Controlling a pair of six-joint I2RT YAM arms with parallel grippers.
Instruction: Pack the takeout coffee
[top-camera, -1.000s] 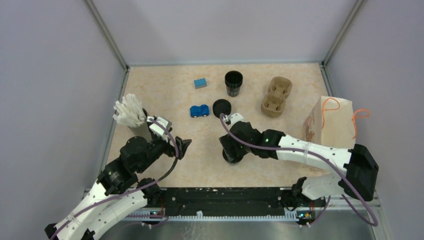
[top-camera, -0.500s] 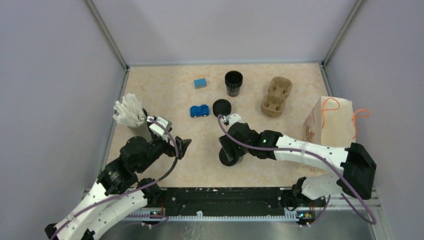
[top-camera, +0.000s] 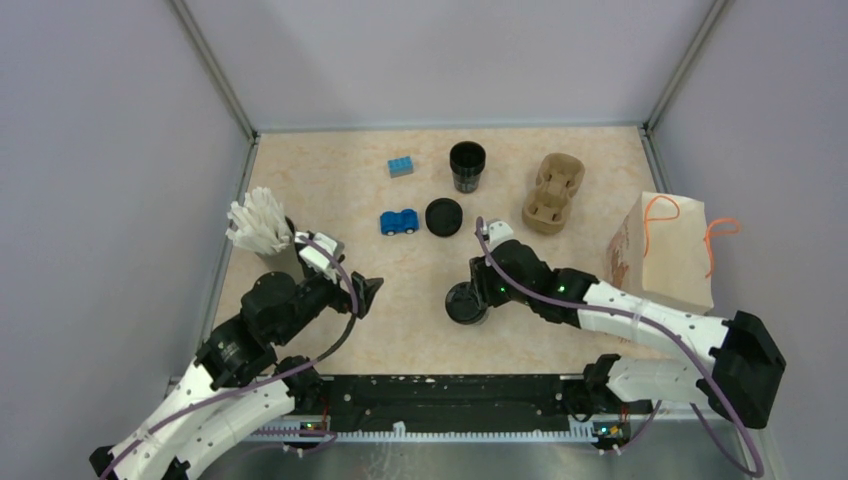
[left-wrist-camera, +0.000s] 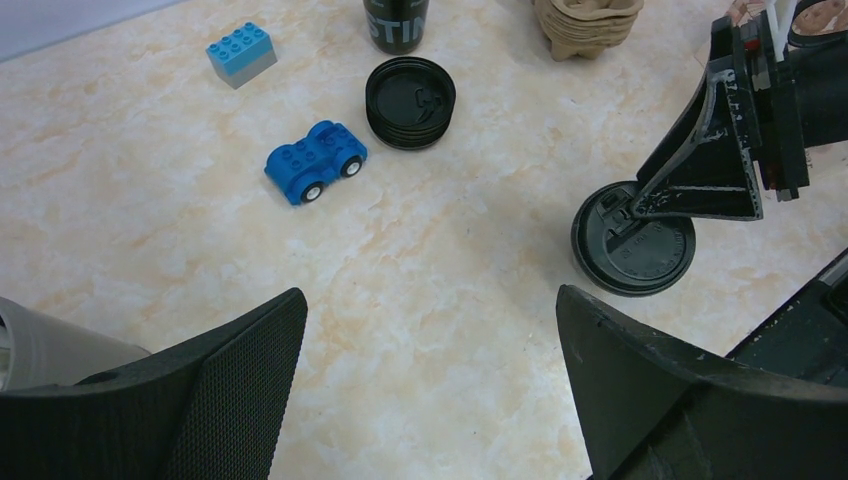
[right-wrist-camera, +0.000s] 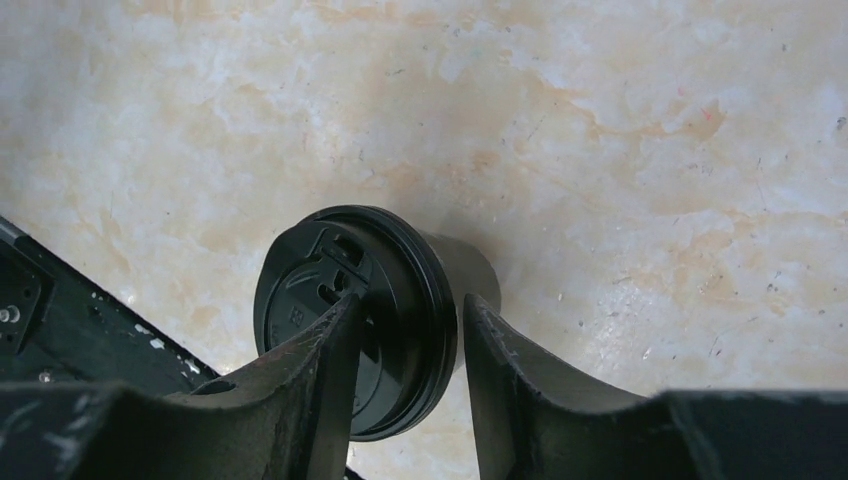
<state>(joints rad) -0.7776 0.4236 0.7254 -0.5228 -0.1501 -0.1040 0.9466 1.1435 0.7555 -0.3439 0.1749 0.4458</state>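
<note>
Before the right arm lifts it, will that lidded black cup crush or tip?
That lidded cup looks disposable, so it is probably light and crushable. The right gripper straddles its lid rim; the lid might pop off. The body tapers downward, so it may tip if nudged.

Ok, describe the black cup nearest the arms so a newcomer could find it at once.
Start at the marbled table and look toward its near edge, between the two arms. There stands the lidded black cup, with the right gripper astride its rim. Unlike the open black cup at the far side, whose neighbour is a loose lid, it alone has its lid on.
</note>
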